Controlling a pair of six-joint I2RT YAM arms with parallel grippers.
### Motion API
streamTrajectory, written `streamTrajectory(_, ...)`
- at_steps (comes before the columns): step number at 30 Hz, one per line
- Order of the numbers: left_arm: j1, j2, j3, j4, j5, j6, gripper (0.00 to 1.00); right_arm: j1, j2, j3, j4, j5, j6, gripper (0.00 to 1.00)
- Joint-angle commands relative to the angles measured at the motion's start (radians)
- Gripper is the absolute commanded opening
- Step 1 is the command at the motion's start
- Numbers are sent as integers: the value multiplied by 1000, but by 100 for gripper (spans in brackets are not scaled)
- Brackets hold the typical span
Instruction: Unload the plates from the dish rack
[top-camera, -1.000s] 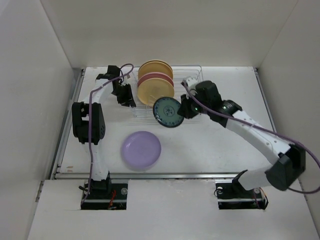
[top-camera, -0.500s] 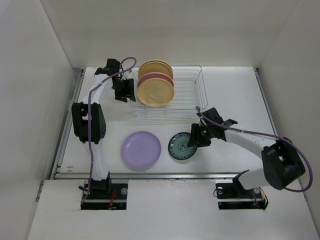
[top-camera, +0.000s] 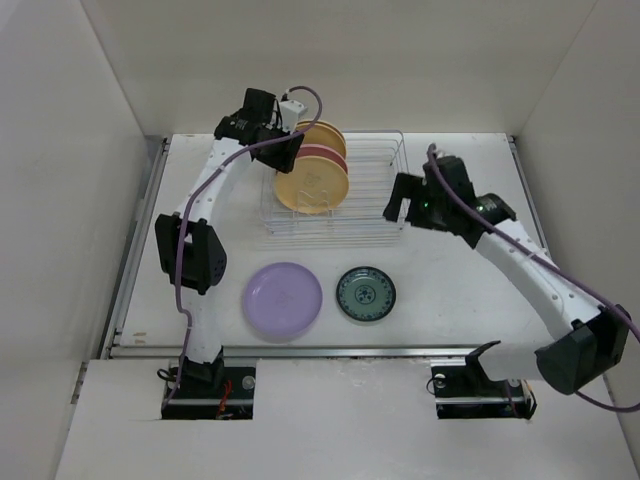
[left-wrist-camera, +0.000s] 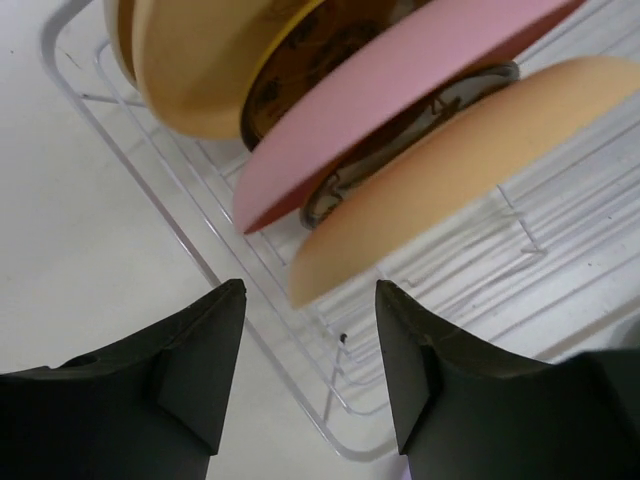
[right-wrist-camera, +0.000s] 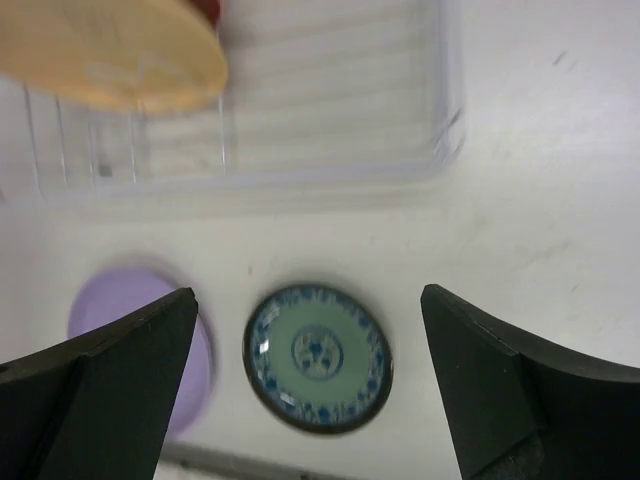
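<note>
A: Right claw (right-wrist-camera: 308, 292)?
B: Spread wide, empty, by the rack's (top-camera: 375, 190) corner. Teal plate (right-wrist-camera: 318, 357) lies flat on the table (top-camera: 470, 290) below, beside the lavender plate (top-camera: 283, 300).
A: Left claw (left-wrist-camera: 310, 290)?
B: Parted, empty, above the racked cream plate's (left-wrist-camera: 440, 190) rim.

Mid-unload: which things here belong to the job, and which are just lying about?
Job: dish rack; cream plate, pink plate, yellow plate in it, patterned plates between; lavender plate, teal plate on the table.
Just surroundings: table, white walls.
</note>
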Motion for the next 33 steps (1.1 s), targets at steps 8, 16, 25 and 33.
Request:
streamTrajectory(8, -12, 97, 77, -23, -44, 23, 39, -248, 334, 315, 126, 133, -136, 100)
streamTrajectory(16, -21, 106, 86, -43, -43, 14, 11, -271, 564, 421, 190, 94, -174, 100)
streamTrajectory(25, -21, 42, 106, -61, -52, 5, 0, -271, 650, 396, 260, 48, -183, 85)
streamTrajectory(33, -21, -81, 106, -40, -21, -43, 0, -271, 609, 298, 341, -18, -160, 73)
